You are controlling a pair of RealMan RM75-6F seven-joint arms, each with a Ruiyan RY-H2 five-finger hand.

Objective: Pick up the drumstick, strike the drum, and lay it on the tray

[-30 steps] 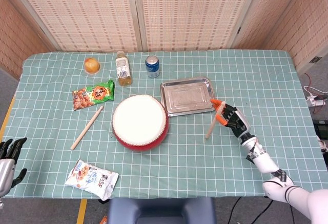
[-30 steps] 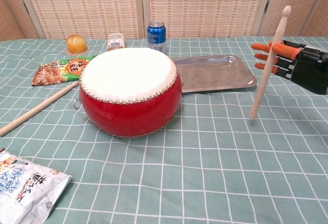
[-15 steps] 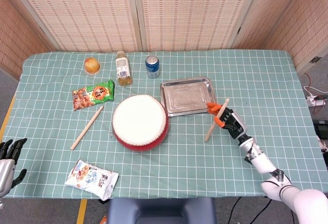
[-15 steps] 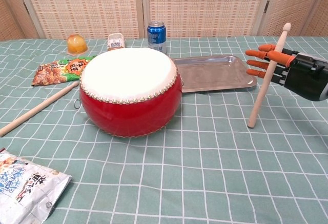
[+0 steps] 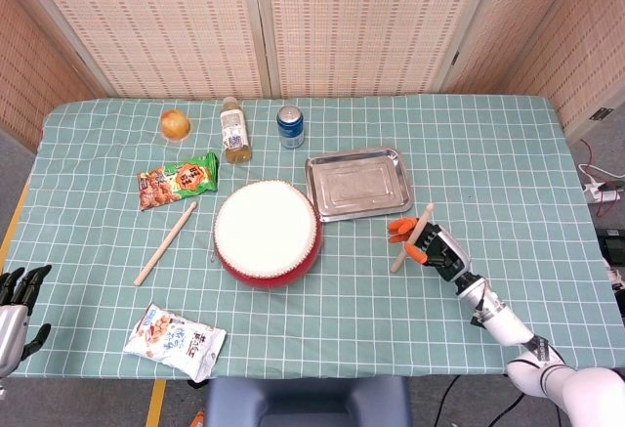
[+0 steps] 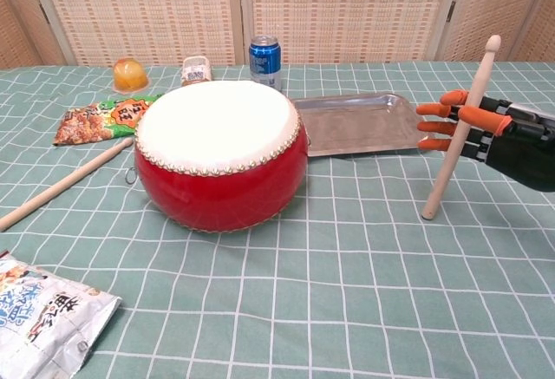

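On the table, near its right front part: right hand [image 5: 430, 243] gripping a drumstick [image 5: 411, 238].
Right hand: dark, with orange fingertips [image 6: 432, 109]; fingers wrapped around the upper half of the stick, other fingertips pointing left toward the drum.
Drumstick: pale wood, held steeply tilted, rounded top end up and to the right, lower tip down by the cloth, right of the drum and just in front of the tray's front right corner; whether the tip touches the cloth cannot be told.
Drum [image 5: 267, 233]: red body, white skin, standing near the table's middle, apart from the stick.
Tray [image 5: 357, 184]: shiny metal, just behind and right of the drum.
Left hand [image 5: 16, 295]: at the front left edge, off the table, fingers spread, holding nothing.
Second stick [image 5: 166, 242]: lying flat, left of the drum.
Back edge: orange fruit cup [image 5: 175, 124], bottle [image 5: 233, 131], blue can [image 5: 290, 126].
Left side: green snack bag [image 5: 178, 181].
Front left: white snack bag [image 5: 176, 341].
Table [image 5: 488, 144]: covered in green checked cloth.
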